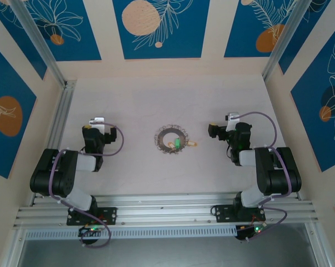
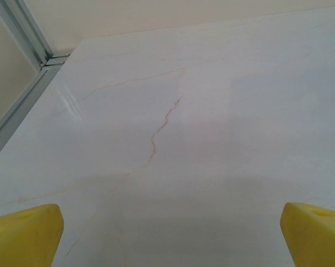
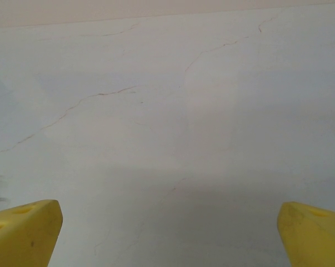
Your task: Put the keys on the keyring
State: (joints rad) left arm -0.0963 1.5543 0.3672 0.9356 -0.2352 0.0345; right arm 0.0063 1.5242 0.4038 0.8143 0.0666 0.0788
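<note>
Midway across the pale table, the keyring lies flat, the green-headed key at its right rim and the brass key just beside that, further right. Well apart on either side, the left gripper and right gripper hang spread wide, holding nothing.

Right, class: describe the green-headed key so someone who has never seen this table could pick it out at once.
At the middle of the pale table lies a grey metal keyring with a wavy rim. At its near right edge sits the tiny key with a bright green head. The pale gold brass key beside it, further right, has no green.
</note>
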